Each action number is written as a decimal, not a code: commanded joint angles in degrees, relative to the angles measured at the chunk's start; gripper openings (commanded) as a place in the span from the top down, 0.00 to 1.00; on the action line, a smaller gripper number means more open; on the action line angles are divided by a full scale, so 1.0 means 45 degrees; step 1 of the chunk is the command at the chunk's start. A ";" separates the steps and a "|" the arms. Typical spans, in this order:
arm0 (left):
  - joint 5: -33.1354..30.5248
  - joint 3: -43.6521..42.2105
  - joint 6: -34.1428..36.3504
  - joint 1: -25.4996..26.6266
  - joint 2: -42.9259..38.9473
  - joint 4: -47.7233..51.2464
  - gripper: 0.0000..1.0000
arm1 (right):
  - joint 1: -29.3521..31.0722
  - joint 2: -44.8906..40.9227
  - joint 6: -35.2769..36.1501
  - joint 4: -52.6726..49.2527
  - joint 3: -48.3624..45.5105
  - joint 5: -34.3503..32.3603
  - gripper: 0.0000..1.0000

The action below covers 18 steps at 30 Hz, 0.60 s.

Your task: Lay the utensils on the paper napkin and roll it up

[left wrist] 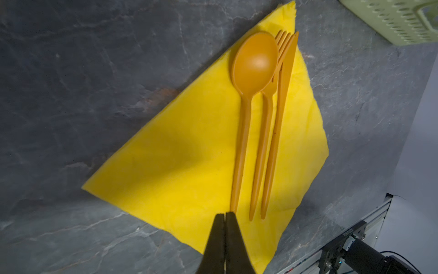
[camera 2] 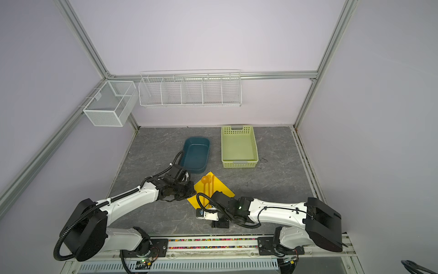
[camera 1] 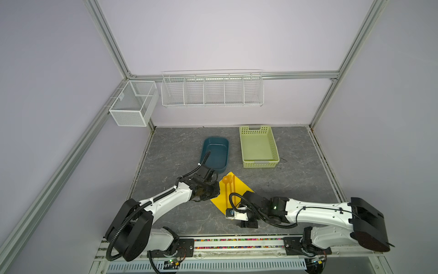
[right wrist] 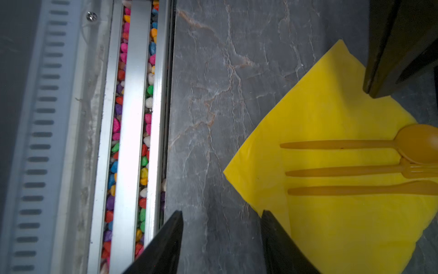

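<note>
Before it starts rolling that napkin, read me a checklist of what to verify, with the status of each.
1. On the thin yellow paper napkin lie the round-bowled orange plastic spoon, orange plastic fork and orange plastic knife: ok.
2. Utensils side by side, handles pointing one way: ok.
3. Napkin spread flat, not rolled: ok.
4. The right end effector open at the napkin's near corner: ok.
5. The left end effector shut and empty: ok.
6. Contact between right end effector and napkin: cannot tell.
</note>
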State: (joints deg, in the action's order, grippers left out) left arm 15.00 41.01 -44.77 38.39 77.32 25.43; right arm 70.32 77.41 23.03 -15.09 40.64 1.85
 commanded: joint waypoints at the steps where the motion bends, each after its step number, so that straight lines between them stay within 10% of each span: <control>1: -0.0139 -0.0130 -0.0047 0.0160 0.0275 -0.0045 0.99 | 0.0274 0.0664 0.1124 0.1137 -0.0185 -0.1222 0.43; 18: -0.0016 -0.0369 -0.0188 0.0263 0.1190 -0.0603 0.99 | 0.0544 0.2300 0.2090 0.2927 -0.0285 -0.1664 0.58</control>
State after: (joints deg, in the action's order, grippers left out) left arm 15.03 39.92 -44.99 39.31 81.62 23.59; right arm 72.38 87.05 30.98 -3.42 39.77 -5.91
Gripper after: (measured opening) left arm 0.047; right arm 0.433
